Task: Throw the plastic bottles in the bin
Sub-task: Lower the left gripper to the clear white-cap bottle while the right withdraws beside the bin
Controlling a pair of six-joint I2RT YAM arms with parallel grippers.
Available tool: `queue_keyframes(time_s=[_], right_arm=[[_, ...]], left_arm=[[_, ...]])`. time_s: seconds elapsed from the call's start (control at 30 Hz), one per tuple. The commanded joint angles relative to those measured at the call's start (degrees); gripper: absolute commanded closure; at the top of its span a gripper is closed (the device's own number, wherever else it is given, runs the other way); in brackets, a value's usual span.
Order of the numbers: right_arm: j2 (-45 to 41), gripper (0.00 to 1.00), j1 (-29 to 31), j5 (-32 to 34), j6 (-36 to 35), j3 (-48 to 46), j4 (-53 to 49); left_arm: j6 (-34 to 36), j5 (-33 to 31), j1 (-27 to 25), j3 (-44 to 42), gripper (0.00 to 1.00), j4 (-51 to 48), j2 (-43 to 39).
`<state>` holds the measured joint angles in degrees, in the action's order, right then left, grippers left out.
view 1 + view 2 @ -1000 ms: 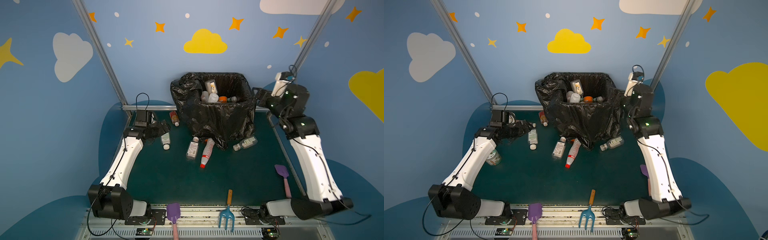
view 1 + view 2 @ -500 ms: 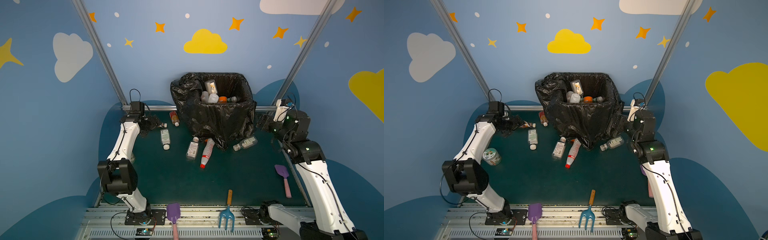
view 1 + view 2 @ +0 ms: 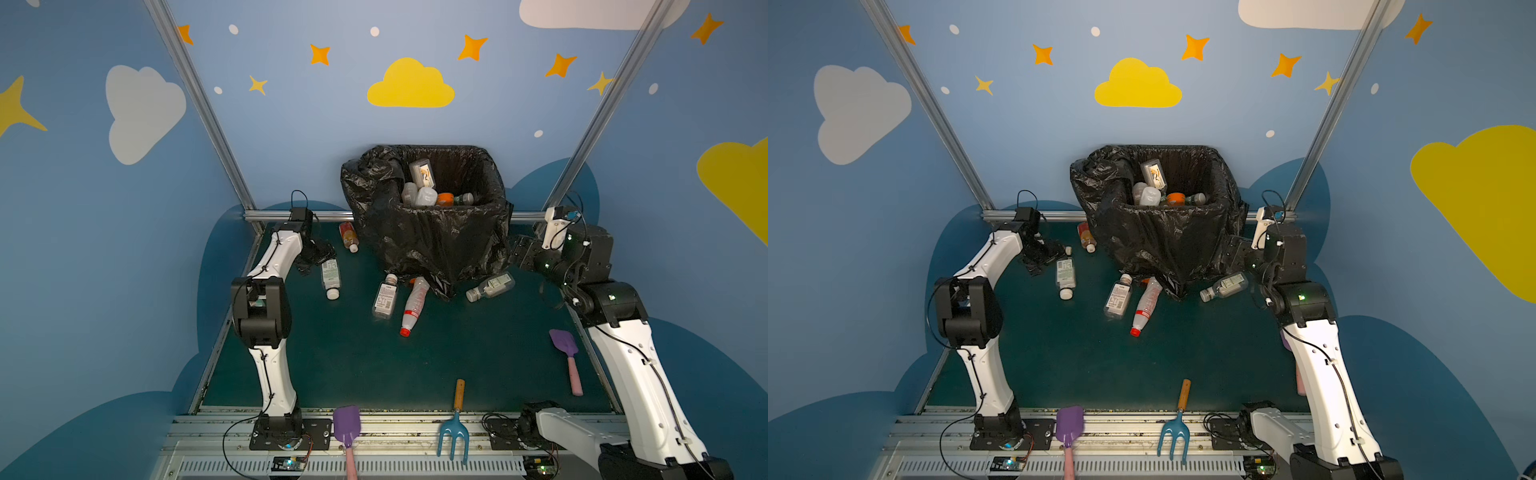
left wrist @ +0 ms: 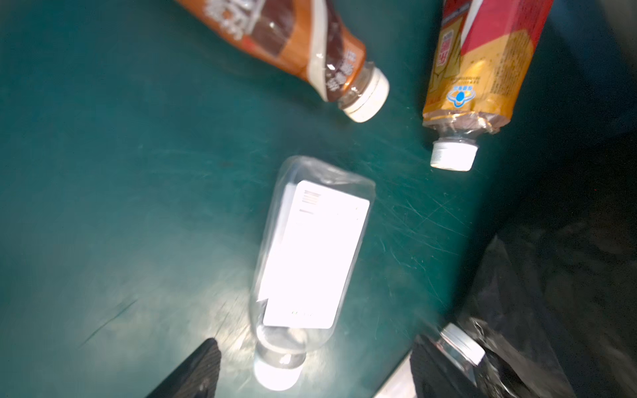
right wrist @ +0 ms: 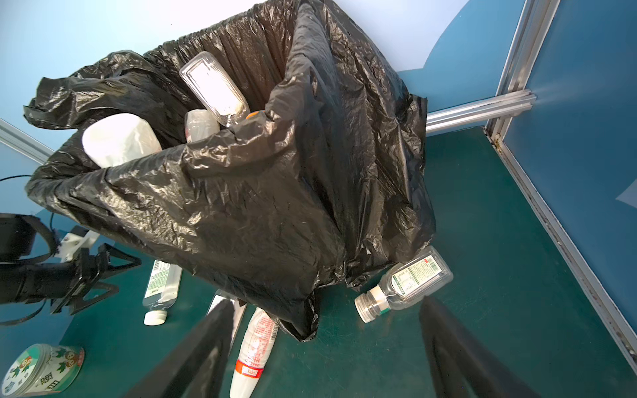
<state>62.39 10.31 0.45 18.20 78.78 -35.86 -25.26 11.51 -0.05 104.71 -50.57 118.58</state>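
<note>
Both arms are down at the back of the green worktop (image 3: 457, 357), one on each side of the black-lined bin (image 3: 424, 245). The bin stands against the back wall, and the bottles in the bin (image 3: 424, 195) are heaped close to the rim, with a clear one leaning up on end.

Left claw (image 4: 315, 358): wide open, gripping nothing. In the left wrist view its fingers (image 4: 203, 365) stand on either side of the cap end of a white-label bottle (image 4: 310, 255) lying flat, with a clear gap on each side, though the shot is blurred. In both top views that white-label bottle (image 3: 331, 276) lies just beside the claw, cap toward the front edge. Near it lie a brown-label bottle (image 4: 293, 44) and a red-and-yellow bottle (image 4: 482, 62), both white-capped.

Right claw (image 5: 325, 303): open as well, and empty. It hangs just beside the bin's right wall. A green-label bottle (image 5: 410, 279) lies on its side just ahead of the claw, base up against the bin's foot.

In front of the bin two more lie side by side: a black-and-white-label bottle (image 3: 385, 297) and a red-label bottle (image 3: 413, 305), its red cap pointing to the front. A round jar (image 5: 41, 368) sits off by the left arm.
</note>
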Motion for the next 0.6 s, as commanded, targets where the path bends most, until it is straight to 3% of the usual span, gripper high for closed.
queue_keyframes(time_s=[0.0, 0.57], right_arm=[[0.7, 0.17, -0.5, -0.9, 0.7, 1.0, -1.1], [1.0, 0.16, -2.1, -1.2, 1.5, 0.5, -1.1]], left_arm=[[2.0, -2.6, -1.2, 4.2, 0.14, -4.0, 3.0], [5.5, -6.3, -2.6, 7.4, 0.15, -6.6, 8.8]])
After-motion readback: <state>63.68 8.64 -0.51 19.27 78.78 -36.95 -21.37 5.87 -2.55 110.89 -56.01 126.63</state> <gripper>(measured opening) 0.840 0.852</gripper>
